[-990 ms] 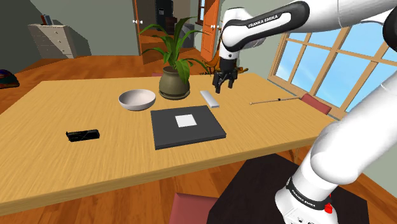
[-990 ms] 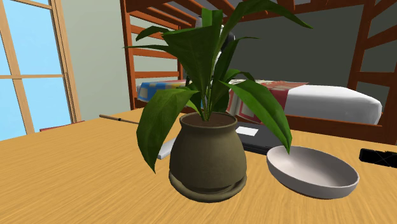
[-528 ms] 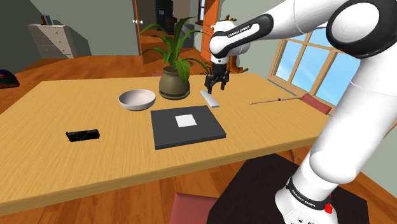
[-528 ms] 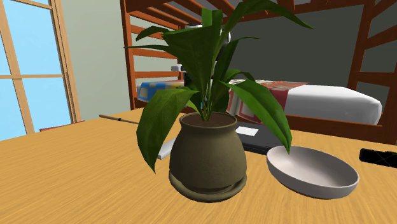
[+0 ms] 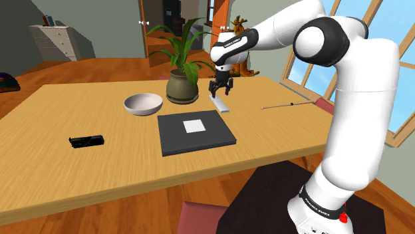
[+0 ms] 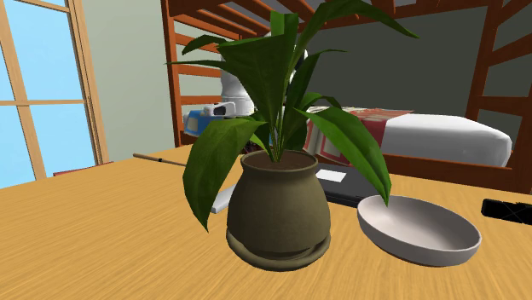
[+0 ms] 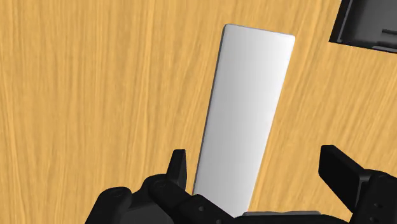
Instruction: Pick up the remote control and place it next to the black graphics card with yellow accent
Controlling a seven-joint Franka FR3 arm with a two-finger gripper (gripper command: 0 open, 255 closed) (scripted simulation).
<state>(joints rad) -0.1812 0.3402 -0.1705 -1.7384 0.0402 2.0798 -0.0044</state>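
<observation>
Gripper over the remote, jaws apart, grasp not yet made.

The gripper (image 5: 221, 88) hovers just above the white remote (image 5: 220, 104). The remote lies flat on the table (image 5: 279, 126) between the pot (image 5: 181, 87) and the dark slab (image 5: 195, 131), well apart from the black card (image 5: 86, 141) toward the shoulder view's left. In the wrist view the fingers (image 7: 179, 167) stand wide, straddling the remote across its narrow width (it sits off-centre, nearer one finger, and a touch skewed to them). To grip well, I'd judge: shift sideways to centre it and turn the wrist slightly to square the fingers to the long edges. Then lower until the tips nearly meet the wood and close gently, since so thin a body gives little to hold.
</observation>
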